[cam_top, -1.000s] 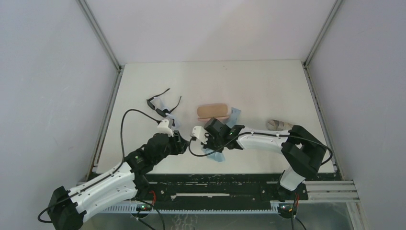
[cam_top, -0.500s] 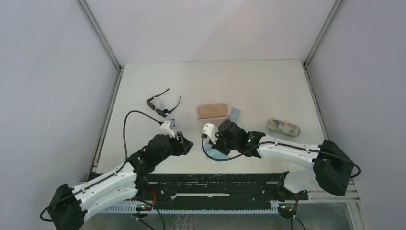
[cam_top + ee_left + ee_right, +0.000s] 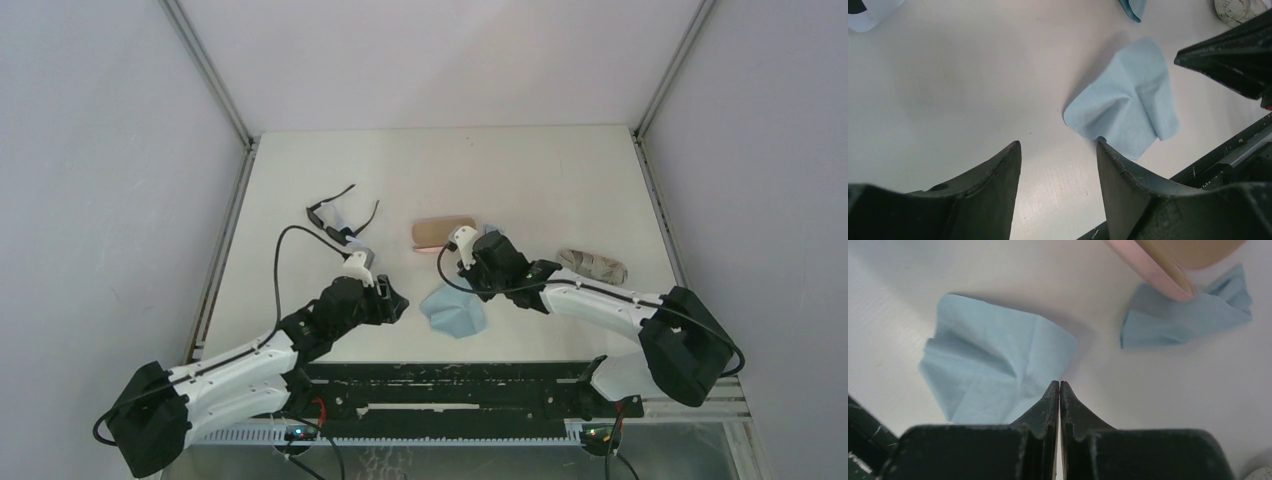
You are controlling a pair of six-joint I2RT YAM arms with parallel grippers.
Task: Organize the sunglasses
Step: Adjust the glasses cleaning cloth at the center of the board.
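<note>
White table (image 3: 560,180) between grey walls carries the black sunglasses (image 3: 340,215) at its far left, arms unfolded, lying well apart from both grippers. Near the middle lies a pink case (image 3: 438,235) (image 3: 1173,260), with a crumpled blue cloth (image 3: 1188,315) touching its edge. A bigger blue cloth (image 3: 452,310) (image 3: 1128,105) (image 3: 993,360) lies flat and creased at the near side, between the two arms. Left gripper (image 3: 392,300) (image 3: 1058,147) hangs just left of that cloth, jaws apart, holding nothing. Right gripper (image 3: 474,287) (image 3: 1059,384) has its jaws pressed together and empty, tips at the big cloth's edge; whether they touch it I cannot tell. A patterned pouch (image 3: 593,265) rests to the right.
</note>
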